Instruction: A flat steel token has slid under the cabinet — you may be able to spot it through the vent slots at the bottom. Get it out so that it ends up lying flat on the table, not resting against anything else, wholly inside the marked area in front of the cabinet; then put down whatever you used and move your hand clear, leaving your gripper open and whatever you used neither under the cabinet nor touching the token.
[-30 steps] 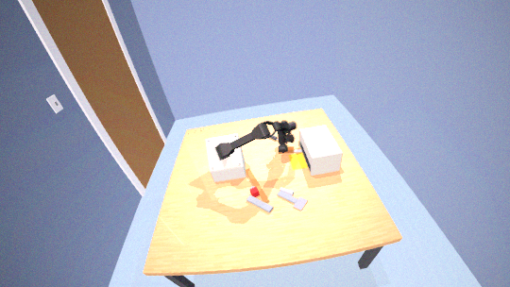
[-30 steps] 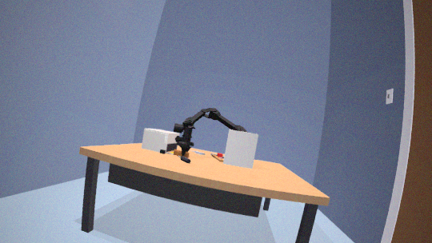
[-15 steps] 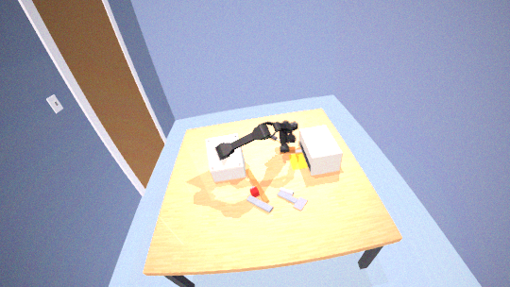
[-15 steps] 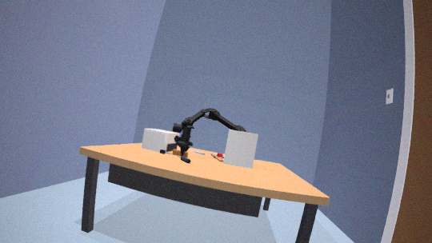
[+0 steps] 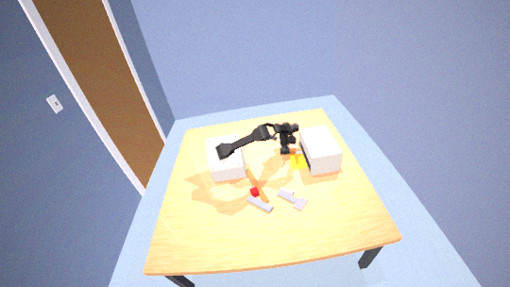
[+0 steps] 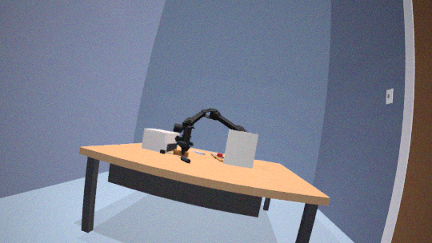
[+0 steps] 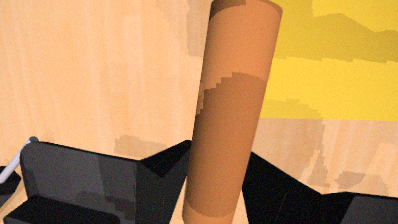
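My gripper [image 5: 284, 152] [image 6: 184, 152] [image 7: 216, 151] is shut on an orange-brown cylinder [image 7: 232, 100], which stands out past the fingers in the wrist view. It is low over the table, in front of the white cabinet [image 5: 323, 150] [image 6: 155, 140]. The yellow marked area [image 5: 298, 163] [image 7: 335, 92] lies beside the gripper, along the cabinet's front. In the wrist view it is at the upper right, past the cylinder. No steel token can be made out in any view. The space under the cabinet is dark.
A thin pale rod [image 7: 14, 164] lies left of the fingers. On the table are a long orange stick [image 5: 257, 183], a red block [image 5: 254, 192], a grey bar [image 5: 260, 204] and a grey flat-ended tool [image 5: 299, 203]. A white box [image 5: 227, 165] [image 6: 241, 149] stands at the arm's base.
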Controlling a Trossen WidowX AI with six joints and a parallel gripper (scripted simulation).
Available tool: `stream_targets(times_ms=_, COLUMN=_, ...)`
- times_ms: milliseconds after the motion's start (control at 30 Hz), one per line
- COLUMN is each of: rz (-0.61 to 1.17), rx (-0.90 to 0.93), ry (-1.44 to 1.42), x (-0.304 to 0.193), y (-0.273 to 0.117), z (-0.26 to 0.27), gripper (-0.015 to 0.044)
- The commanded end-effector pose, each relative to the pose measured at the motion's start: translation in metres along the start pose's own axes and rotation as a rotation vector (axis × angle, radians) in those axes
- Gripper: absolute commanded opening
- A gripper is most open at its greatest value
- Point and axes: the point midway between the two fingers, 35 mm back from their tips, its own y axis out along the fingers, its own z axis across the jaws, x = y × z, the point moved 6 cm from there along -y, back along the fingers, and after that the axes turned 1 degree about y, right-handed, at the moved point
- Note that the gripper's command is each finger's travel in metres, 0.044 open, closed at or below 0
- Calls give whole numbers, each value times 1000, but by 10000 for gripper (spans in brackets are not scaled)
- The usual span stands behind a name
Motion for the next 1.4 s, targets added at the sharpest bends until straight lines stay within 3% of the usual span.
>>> stream_targets(times_ms=0, rz=-1, rx=-7, ry=4, x=0, y=1, z=-8, gripper=0)
stream_targets(times_ms=1367, rz=-1, rx=-9, ry=3, x=1, y=1, z=-50, gripper=0)
